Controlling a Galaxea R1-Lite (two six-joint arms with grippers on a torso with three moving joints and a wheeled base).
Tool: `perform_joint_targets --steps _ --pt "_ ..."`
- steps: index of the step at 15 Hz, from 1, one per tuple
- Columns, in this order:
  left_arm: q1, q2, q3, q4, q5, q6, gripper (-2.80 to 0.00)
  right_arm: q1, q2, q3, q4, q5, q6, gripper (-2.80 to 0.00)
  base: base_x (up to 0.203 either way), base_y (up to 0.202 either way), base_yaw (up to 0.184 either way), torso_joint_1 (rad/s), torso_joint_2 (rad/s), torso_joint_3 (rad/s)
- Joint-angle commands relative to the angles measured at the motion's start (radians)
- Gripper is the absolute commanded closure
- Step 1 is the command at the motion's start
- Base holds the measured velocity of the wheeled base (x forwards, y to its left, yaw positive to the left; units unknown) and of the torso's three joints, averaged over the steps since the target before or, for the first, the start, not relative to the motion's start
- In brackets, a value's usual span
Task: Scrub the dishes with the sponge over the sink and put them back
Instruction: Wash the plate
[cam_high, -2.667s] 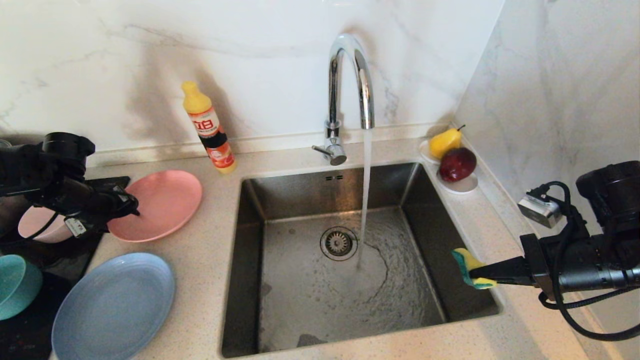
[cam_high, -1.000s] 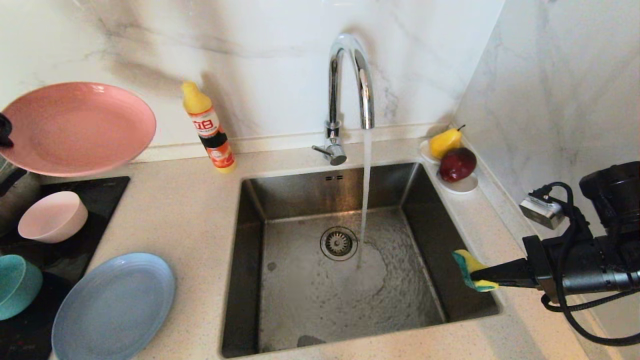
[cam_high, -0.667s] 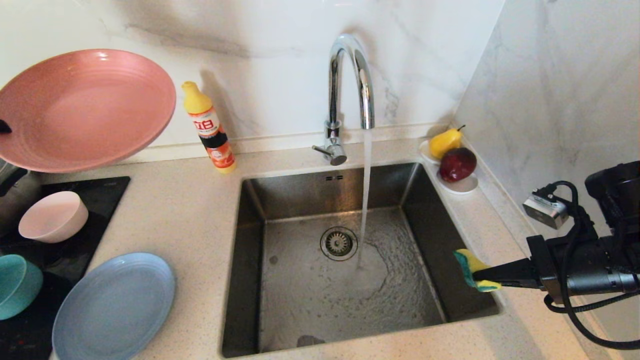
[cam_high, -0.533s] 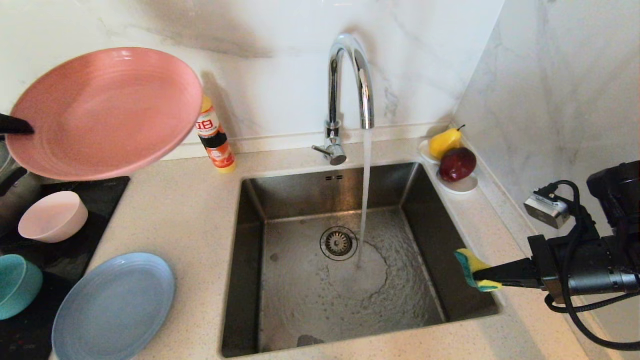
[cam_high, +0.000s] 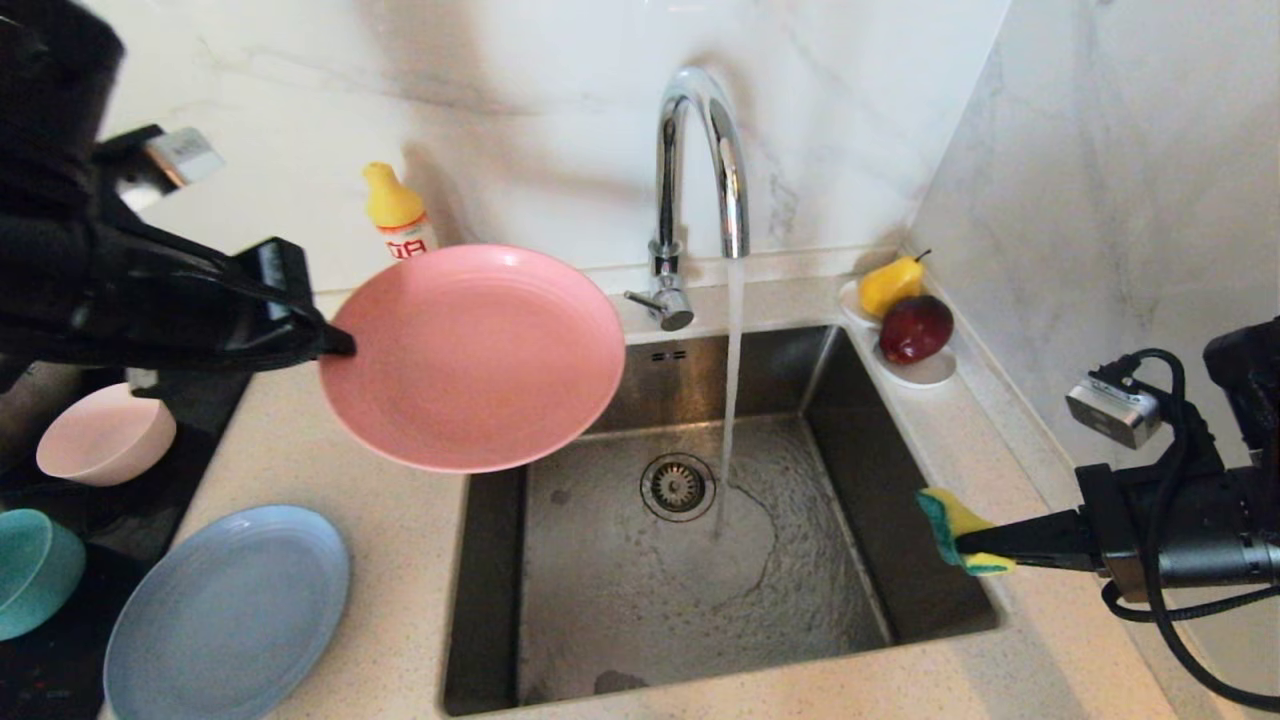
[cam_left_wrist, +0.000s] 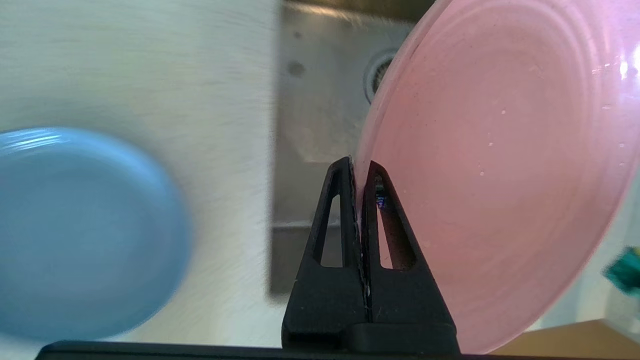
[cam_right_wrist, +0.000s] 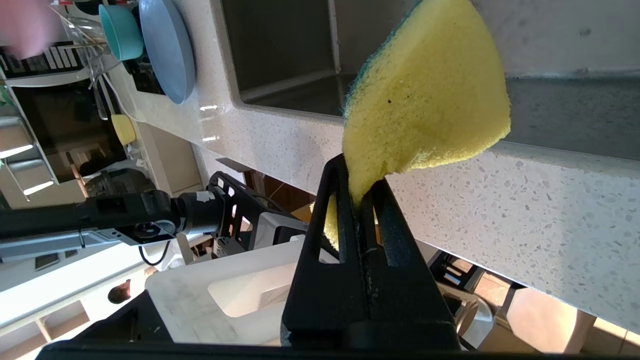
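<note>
1. Nearest my head camera, at 8 o'clock on the counter (cam_high: 400, 540), I note the light blue plate (cam_high: 228, 615) lying flat, with the teal bowl (cam_high: 30, 570) just beside it toward 9 o'clock on the black cooktop (cam_high: 60, 660).
2. At 4 o'clock, my right gripper (cam_high: 962, 548) hangs over the sink's right rim, its fingers clamped on the sponge (cam_high: 950, 530); the wrist view shows the yellow foam (cam_right_wrist: 425, 110) pinched between both fingertips, green layer on the far face.
3. The sink (cam_high: 680, 590) fills the centre; water runs over its floor around the drain strainer (cam_high: 677, 486).
4. At 9 o'clock, the pale pink bowl (cam_high: 100, 435) sits upright on the cooktop.
5. My left gripper (cam_high: 340, 345) is at 10 o'clock, fingers pressed together on the rim of the salmon-pink plate (cam_high: 475, 355). The plate is held in the air, tilted, overhanging the sink's far left corner, clear of the water stream (cam_high: 732, 380).
6. Farther back, at 12 o'clock, stands the tap (cam_high: 695, 190), running; the soap bottle (cam_high: 395, 215) is partly hidden behind the plate.
7. At 2 o'clock, a pear (cam_high: 890, 283) and a red apple (cam_high: 915, 328) rest on a white saucer (cam_high: 925, 372).
</note>
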Motion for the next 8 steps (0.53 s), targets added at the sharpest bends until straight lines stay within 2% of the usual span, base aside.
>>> perform_joint_targets --steps 1,4,8 --pt "-0.081 0.132 0.016 -0.036 0.031 -0.016 0.00 0.000 -0.023 0.002 0.002 0.004 0.002 0.00 0.000 0.000 0.000 0.000 0.00 0.000" --pt "-0.186 0.261 0.017 -0.147 0.123 -0.047 0.00 -0.018 -0.044 0.009 0.004 0.004 0.002 0.00 0.000 0.000 0.000 0.000 0.00 0.000" --pt "-0.240 0.384 0.010 -0.329 0.138 -0.092 0.00 -0.022 -0.092 0.024 0.006 0.004 0.005 0.00 0.000 0.000 0.000 0.000 0.00 0.000"
